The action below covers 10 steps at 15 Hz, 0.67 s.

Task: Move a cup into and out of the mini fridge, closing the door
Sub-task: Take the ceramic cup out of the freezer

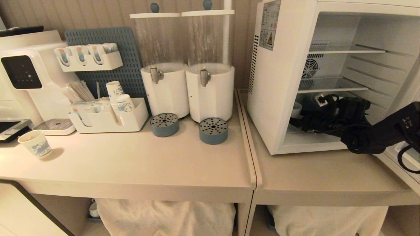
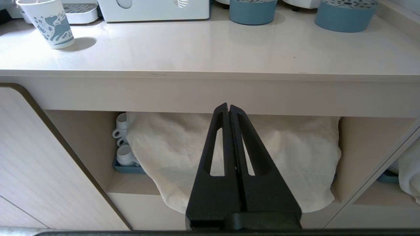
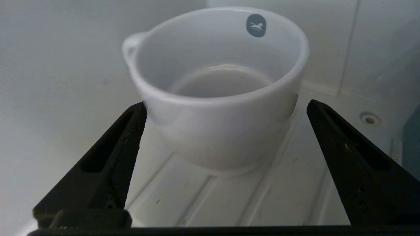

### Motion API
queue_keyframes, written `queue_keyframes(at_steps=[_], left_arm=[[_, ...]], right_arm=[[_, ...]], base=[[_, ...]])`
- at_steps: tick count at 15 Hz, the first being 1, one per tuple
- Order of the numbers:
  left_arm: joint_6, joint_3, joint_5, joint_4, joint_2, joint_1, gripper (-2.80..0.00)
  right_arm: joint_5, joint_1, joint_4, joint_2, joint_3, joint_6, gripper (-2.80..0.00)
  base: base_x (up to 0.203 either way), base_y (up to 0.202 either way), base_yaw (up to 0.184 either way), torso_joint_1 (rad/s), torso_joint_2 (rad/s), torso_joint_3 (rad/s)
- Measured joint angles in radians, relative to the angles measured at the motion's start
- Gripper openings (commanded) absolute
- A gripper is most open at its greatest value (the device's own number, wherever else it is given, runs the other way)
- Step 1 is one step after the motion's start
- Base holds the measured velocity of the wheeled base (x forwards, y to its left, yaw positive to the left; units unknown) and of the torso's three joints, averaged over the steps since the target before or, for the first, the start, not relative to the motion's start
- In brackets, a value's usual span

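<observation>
The cup (image 3: 216, 95) stands upright on the floor of the mini fridge (image 1: 282, 82), straight ahead of my right end effector (image 3: 226, 144). Its fingers are spread wide, one on either side of the cup's body, not gripping it; the handle points away to one side. My left end effector (image 2: 228, 113) is clenched empty, parked below the desk (image 2: 210, 49) edge.

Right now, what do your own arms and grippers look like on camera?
Both grippers are matte black. The left gripper has two long tapering fingers, each with a slot-shaped cutout. The right gripper has the same wedge-shaped fingers with ribbed inner faces. The right arm is black, with loose black cables looped along it and small screws near the wrist.
</observation>
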Motion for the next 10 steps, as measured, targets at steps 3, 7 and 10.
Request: queue_keyframes(at_steps=[3, 7, 10], left_arm=[[0.001, 0.000, 0.000, 0.000, 0.000, 0.000, -2.80], [0.000, 0.000, 0.000, 0.000, 0.000, 0.000, -2.80], [0.000, 0.000, 0.000, 0.000, 0.000, 0.000, -2.80]], right_arm=[[0.000, 0.008, 0.041, 0.019, -0.040, 0.002, 0.00], [0.000, 0.010, 0.060, 0.034, -0.077, 0.002, 0.00], [-0.001, 0.012, 0.062, 0.041, -0.093, 0.002, 0.00]], base=[[0.000, 0.000, 0.000, 0.000, 0.00, 0.000], [0.000, 0.000, 0.000, 0.000, 0.00, 0.000], [0.000, 0.000, 0.000, 0.000, 0.00, 0.000]])
